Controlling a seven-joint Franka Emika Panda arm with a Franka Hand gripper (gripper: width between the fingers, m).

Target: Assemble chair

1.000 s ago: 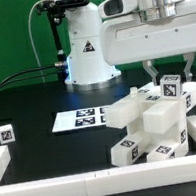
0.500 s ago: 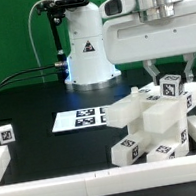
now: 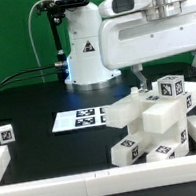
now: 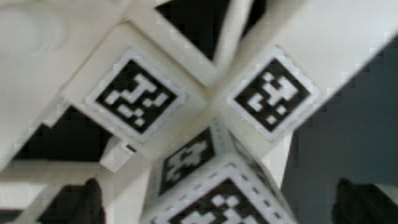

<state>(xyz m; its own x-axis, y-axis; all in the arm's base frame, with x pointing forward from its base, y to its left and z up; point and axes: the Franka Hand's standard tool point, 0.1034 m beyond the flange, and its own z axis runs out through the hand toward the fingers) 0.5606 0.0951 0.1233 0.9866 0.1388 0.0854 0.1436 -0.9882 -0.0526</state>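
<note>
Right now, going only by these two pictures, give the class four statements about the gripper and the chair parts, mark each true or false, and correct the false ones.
1. The gripper hangs above the partly built chair with its jaws wide apart. True.
2. The gripper is carrying a chair part clear of the table. False: nothing sits between the jaws, and the top tagged block rests on the assembly.
3. A small loose tagged piece stands alone near the exterior view's left edge. True.
4. The marker board lies on the exterior view's right of the chair. False: it lies flat on the exterior view's left of the chair.
</note>
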